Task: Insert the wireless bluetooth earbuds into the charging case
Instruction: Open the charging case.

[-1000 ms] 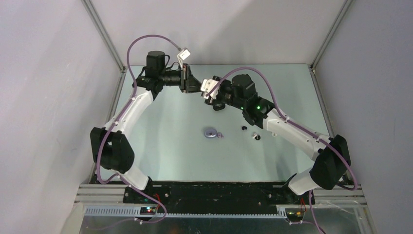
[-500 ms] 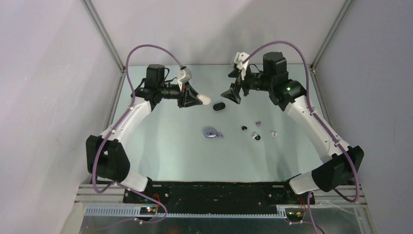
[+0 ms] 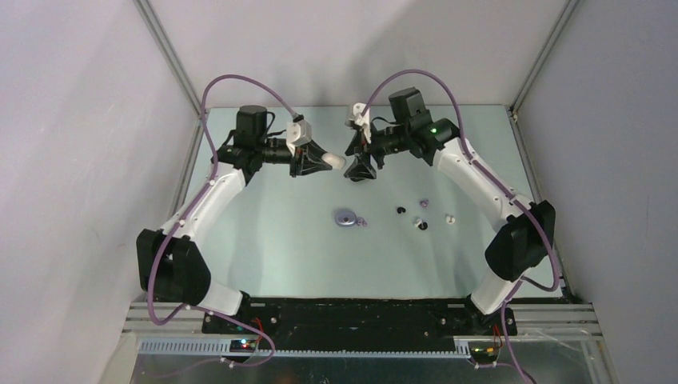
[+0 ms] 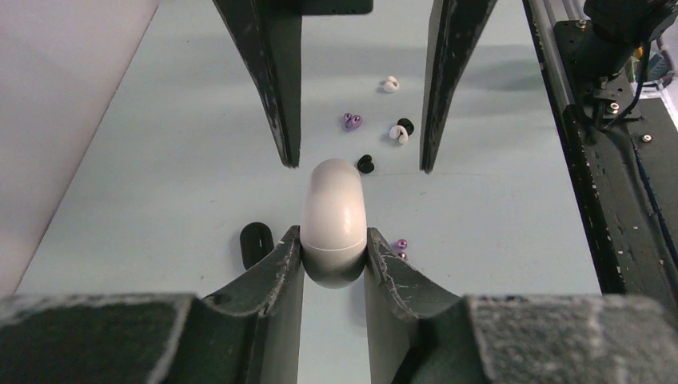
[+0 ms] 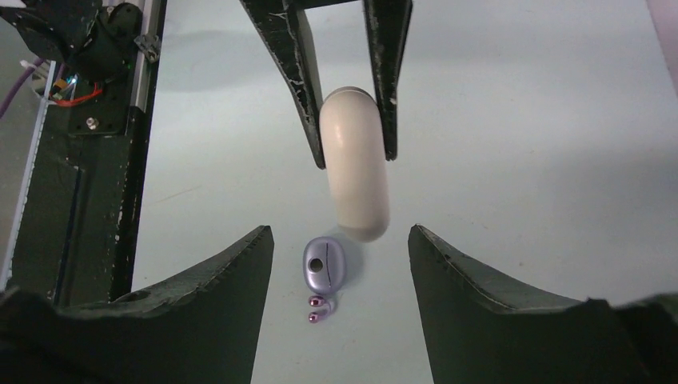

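Note:
My left gripper is shut on a white oval charging case, holding it closed above the table at the back. My right gripper is open and faces it end on, the case's free tip just short of its jaws. Wireless bluetooth earbuds lie scattered on the table: a black one, a lavender one, a black and white pair and a white one. A lavender case lies closed with a lavender earbud beside it.
A black oval case lies on the table below the grippers; in the top view the right gripper covers it. Aluminium frame rails border the table at the left and right.
The right gripper let go of the white case, swung off to the back right with its jaws wide, then came back left to face the case. The left gripper kept the case.

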{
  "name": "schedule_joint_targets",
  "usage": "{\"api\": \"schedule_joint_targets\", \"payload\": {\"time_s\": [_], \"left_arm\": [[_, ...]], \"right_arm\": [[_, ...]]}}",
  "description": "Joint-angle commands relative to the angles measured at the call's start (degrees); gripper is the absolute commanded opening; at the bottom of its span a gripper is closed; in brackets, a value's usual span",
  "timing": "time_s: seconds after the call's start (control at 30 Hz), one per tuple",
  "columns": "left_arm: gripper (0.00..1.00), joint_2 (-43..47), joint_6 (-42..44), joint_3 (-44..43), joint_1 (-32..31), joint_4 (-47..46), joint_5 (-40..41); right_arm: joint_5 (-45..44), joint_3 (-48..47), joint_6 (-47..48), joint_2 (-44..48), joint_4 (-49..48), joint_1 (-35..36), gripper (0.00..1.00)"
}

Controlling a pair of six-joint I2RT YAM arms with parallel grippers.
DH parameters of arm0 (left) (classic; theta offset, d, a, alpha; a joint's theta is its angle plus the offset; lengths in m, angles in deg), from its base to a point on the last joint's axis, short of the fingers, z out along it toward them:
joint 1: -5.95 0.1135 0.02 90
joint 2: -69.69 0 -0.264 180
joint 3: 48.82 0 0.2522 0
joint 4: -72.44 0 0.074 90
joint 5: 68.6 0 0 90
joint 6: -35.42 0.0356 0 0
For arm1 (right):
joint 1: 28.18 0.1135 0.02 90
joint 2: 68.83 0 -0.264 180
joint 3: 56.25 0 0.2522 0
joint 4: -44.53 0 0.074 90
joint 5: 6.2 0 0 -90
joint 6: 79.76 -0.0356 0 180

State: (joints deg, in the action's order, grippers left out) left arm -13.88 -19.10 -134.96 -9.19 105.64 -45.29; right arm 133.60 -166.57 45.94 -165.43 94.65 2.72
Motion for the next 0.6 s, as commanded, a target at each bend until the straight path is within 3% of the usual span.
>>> {"api": "schedule_joint_targets", "payload": {"time_s": [0.0,0.13,0.33,0.47,0.57], "left_arm": [[0.00,1.57,1.27,-0.35,0.02,-2.00,-2.19],[0.00,1.71,0.35,0.06,0.01,-3.23,-2.03],[0.00,1.68,-2.96,1.29,0.01,-7.01,-1.13],[0.13,1.83,-7.53,3.86,0.01,-13.12,0.02],[0.30,1.85,-11.35,5.68,0.02,-16.82,0.59]], "right_arm": [[0.33,-2.30,2.45,0.07,-1.25,1.53,0.66],[-1.09,-1.45,1.01,-0.47,-4.30,3.02,0.63],[-3.25,-1.23,-0.45,-1.50,-6.21,4.14,0.50],[-5.75,-0.90,-0.13,-0.85,-5.67,3.97,0.39],[-7.33,-1.14,1.22,-0.29,-3.28,3.84,0.32]]}}
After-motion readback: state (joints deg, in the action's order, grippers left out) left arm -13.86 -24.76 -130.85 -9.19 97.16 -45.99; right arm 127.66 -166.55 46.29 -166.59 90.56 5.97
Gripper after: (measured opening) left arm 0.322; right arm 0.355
